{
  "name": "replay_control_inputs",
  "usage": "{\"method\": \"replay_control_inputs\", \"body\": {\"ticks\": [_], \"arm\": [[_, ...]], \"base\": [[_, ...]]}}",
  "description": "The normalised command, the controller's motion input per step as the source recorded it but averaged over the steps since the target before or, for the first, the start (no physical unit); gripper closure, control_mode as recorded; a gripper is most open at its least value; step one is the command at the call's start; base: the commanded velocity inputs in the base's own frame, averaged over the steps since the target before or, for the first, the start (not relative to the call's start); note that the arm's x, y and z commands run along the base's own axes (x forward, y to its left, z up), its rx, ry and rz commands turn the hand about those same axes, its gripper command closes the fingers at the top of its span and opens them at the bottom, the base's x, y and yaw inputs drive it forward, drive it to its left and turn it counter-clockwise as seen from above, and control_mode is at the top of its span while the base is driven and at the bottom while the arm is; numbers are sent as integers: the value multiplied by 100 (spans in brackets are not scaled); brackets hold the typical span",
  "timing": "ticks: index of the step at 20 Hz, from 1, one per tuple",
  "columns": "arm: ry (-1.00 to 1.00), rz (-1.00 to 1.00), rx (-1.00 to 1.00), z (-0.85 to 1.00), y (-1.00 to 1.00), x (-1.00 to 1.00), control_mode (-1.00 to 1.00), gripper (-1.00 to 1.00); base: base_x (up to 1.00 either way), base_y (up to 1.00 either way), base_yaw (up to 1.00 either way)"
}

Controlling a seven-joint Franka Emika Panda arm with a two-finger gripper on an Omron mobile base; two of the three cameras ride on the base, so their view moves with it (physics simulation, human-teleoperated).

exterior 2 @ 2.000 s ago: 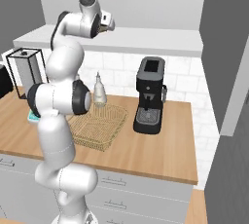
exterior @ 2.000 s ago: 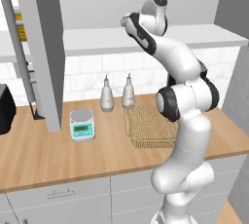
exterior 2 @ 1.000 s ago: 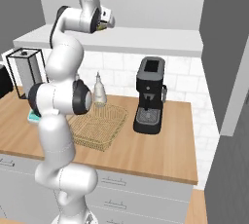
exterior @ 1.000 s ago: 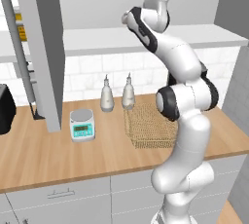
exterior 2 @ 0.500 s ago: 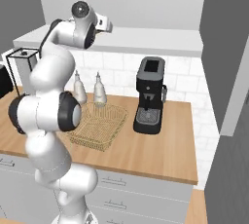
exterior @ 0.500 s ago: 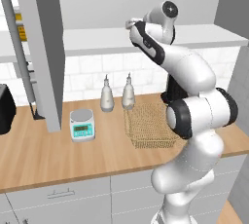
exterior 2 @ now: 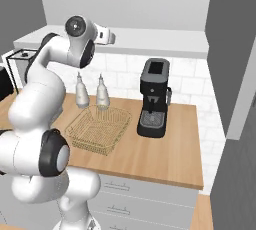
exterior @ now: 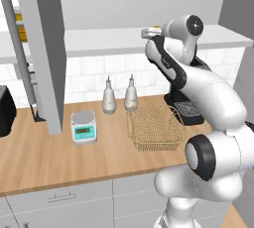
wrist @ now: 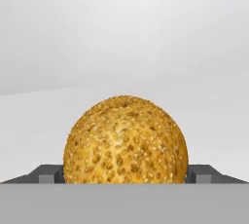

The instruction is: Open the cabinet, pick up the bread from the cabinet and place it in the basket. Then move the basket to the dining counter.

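With the light grey wall cabinet's door [exterior: 42, 48] swung open at the left and the tan wire-mesh basket [exterior: 154, 128] on the wooden tabletop [exterior: 59, 157], the pick-up is done and the bread is being carried to the basket. The hand [exterior: 145, 32], closed, holds the round seeded golden-brown bread [wrist: 125, 140] in the air. Next, I judge, it must bring the bread over the basket, then lower and release it. The dark finger tips [wrist: 48, 175] touch crust.

- I am seeing the basket [exterior: 155, 128] sitting on the worktop [exterior: 59, 157], two bottles [exterior: 119, 94] standing just behind it.
- The scale [exterior: 84, 126] is lying left of the basket.
- The coffee machine [exterior 2: 153, 105] is standing right of the basket.
- The bread [wrist: 125, 141] is sitting between the fingertips [wrist: 47, 174].
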Motion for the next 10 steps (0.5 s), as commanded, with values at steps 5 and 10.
{"method": "replay_control_inputs", "body": {"ticks": [5, 10], "arm": [[0, -7, 1, 34, -1, -100, -100, 100], [0, -8, 1, 14, 0, -100, -100, 100]], "base": [[0, 0, 0], [0, 0, 0]]}}
